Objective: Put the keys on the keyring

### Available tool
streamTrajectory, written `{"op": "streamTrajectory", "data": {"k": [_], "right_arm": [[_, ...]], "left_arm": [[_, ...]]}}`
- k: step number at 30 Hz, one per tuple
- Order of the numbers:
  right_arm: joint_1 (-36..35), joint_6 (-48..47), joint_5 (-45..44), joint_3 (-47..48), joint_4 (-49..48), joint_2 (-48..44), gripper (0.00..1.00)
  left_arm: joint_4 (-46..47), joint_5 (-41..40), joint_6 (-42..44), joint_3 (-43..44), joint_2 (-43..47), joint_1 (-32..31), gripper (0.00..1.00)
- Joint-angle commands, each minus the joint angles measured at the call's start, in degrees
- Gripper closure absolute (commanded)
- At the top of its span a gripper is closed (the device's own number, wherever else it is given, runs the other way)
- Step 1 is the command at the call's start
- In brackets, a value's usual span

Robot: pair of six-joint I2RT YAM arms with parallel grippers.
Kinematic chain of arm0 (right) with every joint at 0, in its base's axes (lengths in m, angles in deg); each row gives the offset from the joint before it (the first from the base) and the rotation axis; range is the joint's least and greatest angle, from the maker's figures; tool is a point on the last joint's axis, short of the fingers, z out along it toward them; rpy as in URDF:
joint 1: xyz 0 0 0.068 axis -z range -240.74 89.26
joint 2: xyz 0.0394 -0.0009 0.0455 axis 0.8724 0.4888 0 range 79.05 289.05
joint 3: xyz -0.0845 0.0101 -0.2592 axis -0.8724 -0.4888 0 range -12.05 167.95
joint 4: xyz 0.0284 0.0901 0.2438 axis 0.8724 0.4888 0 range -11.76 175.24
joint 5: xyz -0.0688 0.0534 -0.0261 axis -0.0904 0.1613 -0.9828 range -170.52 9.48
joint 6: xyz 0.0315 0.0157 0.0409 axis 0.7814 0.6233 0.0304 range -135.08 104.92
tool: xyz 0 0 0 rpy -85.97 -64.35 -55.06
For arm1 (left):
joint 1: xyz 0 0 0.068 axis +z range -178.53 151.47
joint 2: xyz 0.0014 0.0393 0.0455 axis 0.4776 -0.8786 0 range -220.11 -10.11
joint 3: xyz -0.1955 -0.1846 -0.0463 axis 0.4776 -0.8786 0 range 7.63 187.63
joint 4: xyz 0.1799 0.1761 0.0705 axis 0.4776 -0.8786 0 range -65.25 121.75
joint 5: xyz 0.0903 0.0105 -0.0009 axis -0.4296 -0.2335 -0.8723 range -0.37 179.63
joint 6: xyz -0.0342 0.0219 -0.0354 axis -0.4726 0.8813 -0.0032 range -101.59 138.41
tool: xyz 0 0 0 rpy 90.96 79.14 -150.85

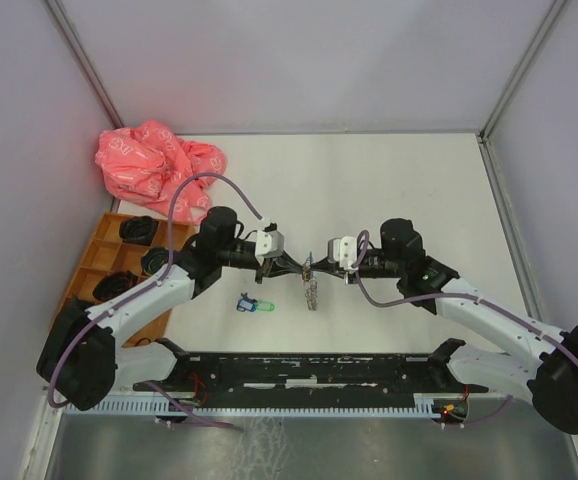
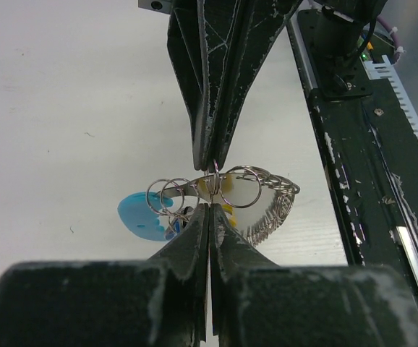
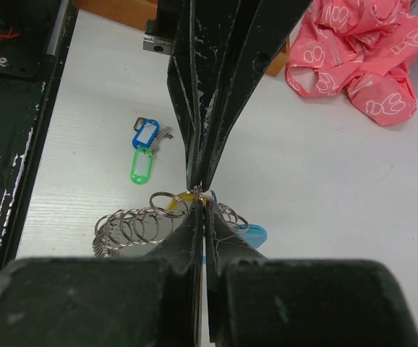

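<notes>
Two arms meet over the table (image 1: 389,190) in the top view; tagged keys (image 1: 252,305) lie near. Left wrist: left end effector (image 2: 209,207) pinched shut on the keyring (image 2: 270,210). Right wrist: right end effector (image 3: 203,204) likewise clamps its rings.

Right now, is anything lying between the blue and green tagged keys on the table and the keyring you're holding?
Nothing visible: only bare table separates the blue-tagged key and green-tagged key from the keyring. But the left pincer and right pincer are both shut on the keyring, so neither is free.
</notes>
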Motion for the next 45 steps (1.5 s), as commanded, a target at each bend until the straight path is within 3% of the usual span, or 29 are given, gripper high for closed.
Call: {"op": "streamTrajectory", "data": {"k": [1, 5, 10, 13, 18, 26, 40, 45], "right_arm": [[0.19, 5.46, 3.64, -0.72, -15.28, -1.45, 0.99], [0.18, 8.71, 3.93, -2.13, -21.33, -0.49, 0.99], [0.16, 9.14, 3.41, -2.17, -21.58, 0.41, 0.99], [0.18, 9.8, 2.19, -2.99, -23.15, 0.36, 0.99], [0.2, 9.65, 0.12, -3.49, -22.94, -0.15, 0.99], [0.15, 9.06, -1.52, -3.62, -21.22, -0.32, 0.99], [0.18, 9.74, -1.44, -3.16, -21.66, 0.24, 0.99], [0.18, 9.96, -1.22, -3.02, -21.76, 0.27, 0.99]], "left_arm": [[1.19, 1.93, -0.86, 1.95, -1.38, 0.21, 0.97], [2.78, 3.18, -2.2, 2.21, -2.26, 0.21, 0.97], [5.04, 3.69, -4.07, 2.05, -2.15, 0.2, 0.96], [7.35, 3.33, -5.47, 1.25, -1.61, 0.2, 0.76], [9.19, 0.11, -5.46, -0.8, 1.14, 0.21, 0.67], [16.97, -4.4, -6.23, -6.57, 7.72, 0.18, 0.63], [19.5, -4.27, -9.16, -5.47, 4.41, 0.21, 0.63], [19.52, -3.81, -9.46, -4.83, 3.05, 0.12, 0.67]]}}
